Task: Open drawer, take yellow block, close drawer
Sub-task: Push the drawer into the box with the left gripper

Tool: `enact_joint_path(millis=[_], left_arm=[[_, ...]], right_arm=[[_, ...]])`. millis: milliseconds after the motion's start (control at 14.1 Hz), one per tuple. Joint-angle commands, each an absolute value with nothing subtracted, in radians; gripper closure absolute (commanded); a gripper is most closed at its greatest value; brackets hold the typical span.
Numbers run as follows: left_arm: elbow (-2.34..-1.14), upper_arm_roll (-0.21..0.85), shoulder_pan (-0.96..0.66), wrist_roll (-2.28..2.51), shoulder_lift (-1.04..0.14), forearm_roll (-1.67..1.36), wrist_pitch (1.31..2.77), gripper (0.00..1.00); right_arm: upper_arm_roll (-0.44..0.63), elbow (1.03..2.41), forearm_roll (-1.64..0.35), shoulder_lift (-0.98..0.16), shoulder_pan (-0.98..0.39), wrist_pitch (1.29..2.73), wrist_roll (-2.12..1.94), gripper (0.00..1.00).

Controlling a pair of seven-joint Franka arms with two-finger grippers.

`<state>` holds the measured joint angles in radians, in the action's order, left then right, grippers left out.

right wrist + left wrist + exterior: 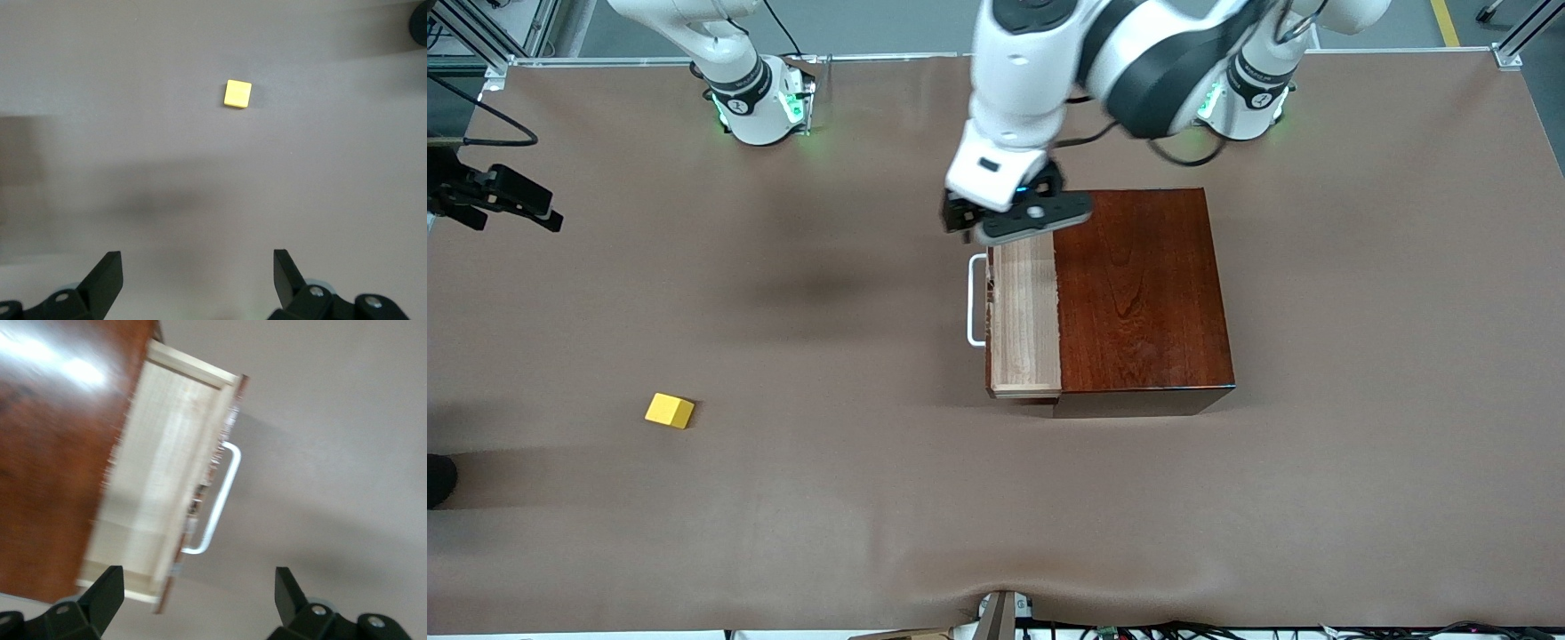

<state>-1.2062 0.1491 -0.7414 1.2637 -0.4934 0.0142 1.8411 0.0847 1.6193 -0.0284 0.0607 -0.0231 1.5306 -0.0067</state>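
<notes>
The drawer (1024, 320) of the dark red-brown box (1138, 293) stands partly pulled out; its pale interior is empty, and its white handle (974, 300) faces the right arm's end of the table. My left gripper (969, 227) hovers open and empty over the drawer's corner farthest from the front camera. The left wrist view shows the drawer (167, 467), the handle (217, 507) and the open left gripper (197, 577). The yellow block (669, 411) lies on the table toward the right arm's end, nearer the front camera. My right gripper (197, 260) is open, high over the table, with the block (237, 93) below it.
The brown table cover (871, 498) spreads round the box and the block. A black device (494, 196) juts in at the right arm's end of the table. A dark object (438, 480) sits at that same edge, nearer the front camera.
</notes>
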Motion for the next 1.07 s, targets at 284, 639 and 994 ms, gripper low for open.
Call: enact_joint_path(millis=[284, 639, 994], left_arm=[[-1.075, -0.161, -1.083, 1.589, -0.771, 0.017, 2.035, 0.0], [-1.068, -0.199, -1.109, 1.684, -0.868, 0.02, 2.115, 0.0], [-1.089, -0.222, -1.118, 1.686, -0.9, 0.043, 2.115, 0.0]], right_arm=[[0.084, 1.637, -0.015, 0.08, -0.014, 1.539, 0.006, 0.0], [0.083, 1.64, -0.017, 0.081, -0.015, 1.537, 0.008, 0.0], [0.084, 1.631, -0.028, 0.075, 0.043, 1.54, 0.011, 0.0]])
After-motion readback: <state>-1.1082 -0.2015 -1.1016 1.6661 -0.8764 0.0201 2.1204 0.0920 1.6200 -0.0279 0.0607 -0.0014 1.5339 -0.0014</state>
